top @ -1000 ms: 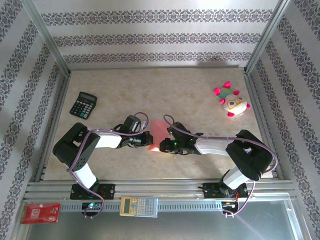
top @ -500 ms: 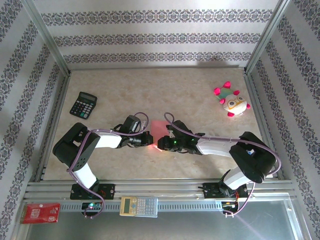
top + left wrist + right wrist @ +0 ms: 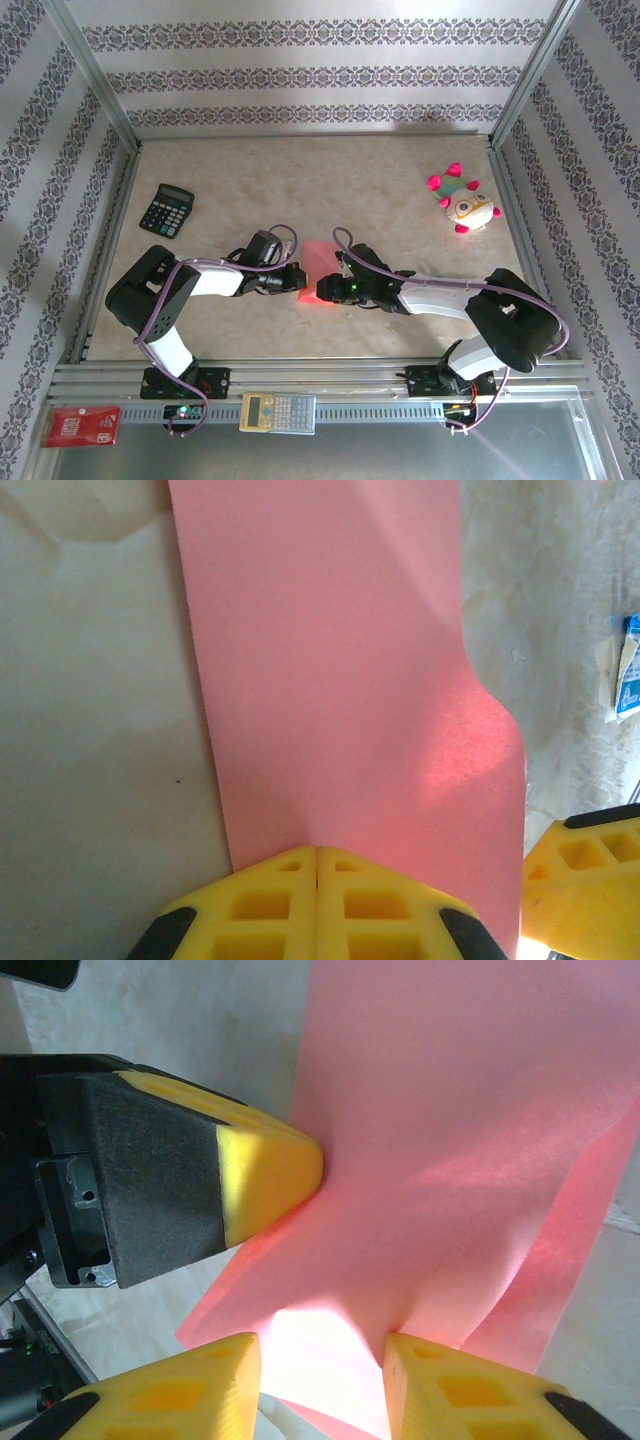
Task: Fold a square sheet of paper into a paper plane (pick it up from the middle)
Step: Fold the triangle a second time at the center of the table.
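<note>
At centre, left gripper [image 3: 317,852] clamps the square sheet of paper [image 3: 330,680]; right gripper [image 3: 320,1347] straddles it, parted.

Top external: was mounted high behind the arm bases and tilted down over the table [image 3: 400,180].
Left wrist: was carried on the left gripper [image 3: 317,855] and pointed closely along the square sheet of paper [image 3: 340,680].
Right wrist: was carried on the right gripper [image 3: 320,1350] and pointed closely across that sheet.
Shared: the sheet and both grippers were caught by all three.
</note>
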